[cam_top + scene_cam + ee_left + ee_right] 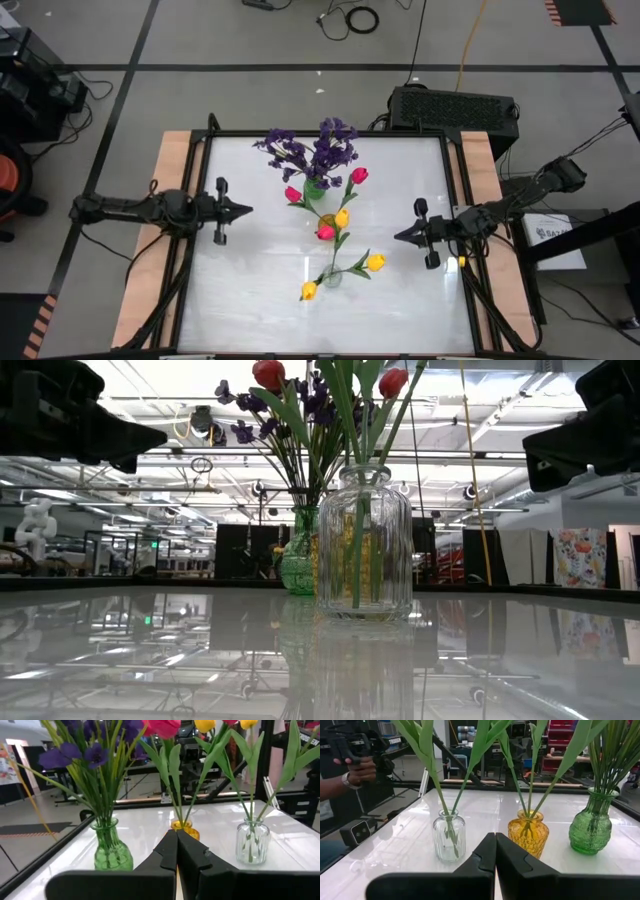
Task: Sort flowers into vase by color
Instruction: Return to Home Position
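since no flower lies loose on the table (250, 300), the sorting looks finished: every stem stands in a vase, and by my reading only the arms' return to rest is left. the three vases stand in a row down the middle of the table, near one another but apart. the green vase (112, 852), toward the far edge, holds the purple sprigs (318, 150). the amber vase (528, 837) in the middle holds the pink-red tulips (359, 175). the clear vase (449, 835), toward the near edge, holds the yellow tulips (375, 262). each colour has its own vase, with none mixed as far as the views show. the left gripper (247, 210) hangs at the table's left side, well apart from the vases, its fingers clenched together on nothing. the right gripper (398, 236) sits at the right side, likewise clenched and empty. beyond the table, a person's hand (362, 770) holds a dark device.
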`<state>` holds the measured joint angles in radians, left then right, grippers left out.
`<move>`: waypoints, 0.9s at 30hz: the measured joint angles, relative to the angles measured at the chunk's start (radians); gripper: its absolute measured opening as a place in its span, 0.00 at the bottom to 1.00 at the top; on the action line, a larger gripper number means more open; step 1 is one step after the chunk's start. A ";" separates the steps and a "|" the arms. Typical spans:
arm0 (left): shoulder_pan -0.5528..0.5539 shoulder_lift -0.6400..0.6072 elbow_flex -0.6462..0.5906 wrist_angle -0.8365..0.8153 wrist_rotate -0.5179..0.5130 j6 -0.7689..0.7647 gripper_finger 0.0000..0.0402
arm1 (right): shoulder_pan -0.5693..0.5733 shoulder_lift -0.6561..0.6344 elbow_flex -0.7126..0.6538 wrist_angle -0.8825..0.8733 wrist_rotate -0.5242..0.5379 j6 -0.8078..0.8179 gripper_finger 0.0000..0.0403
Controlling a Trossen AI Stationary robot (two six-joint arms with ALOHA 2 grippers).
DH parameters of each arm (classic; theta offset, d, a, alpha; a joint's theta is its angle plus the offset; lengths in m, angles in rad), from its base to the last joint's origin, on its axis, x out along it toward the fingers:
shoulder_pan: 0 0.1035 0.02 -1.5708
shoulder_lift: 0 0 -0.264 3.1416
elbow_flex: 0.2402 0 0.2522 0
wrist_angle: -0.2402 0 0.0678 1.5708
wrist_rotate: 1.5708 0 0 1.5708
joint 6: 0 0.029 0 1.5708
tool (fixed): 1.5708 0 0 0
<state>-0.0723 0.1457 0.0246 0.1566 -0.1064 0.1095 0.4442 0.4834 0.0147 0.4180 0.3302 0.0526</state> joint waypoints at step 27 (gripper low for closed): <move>0.146 -0.146 -0.018 -0.127 0.222 -0.006 0.00 | -0.010 -0.028 0.001 -0.003 -0.028 -0.009 0.00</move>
<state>0.0735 0.0002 0.0067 0.0299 0.1154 0.1035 0.4344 0.4559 0.0158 0.4148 0.3022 0.0436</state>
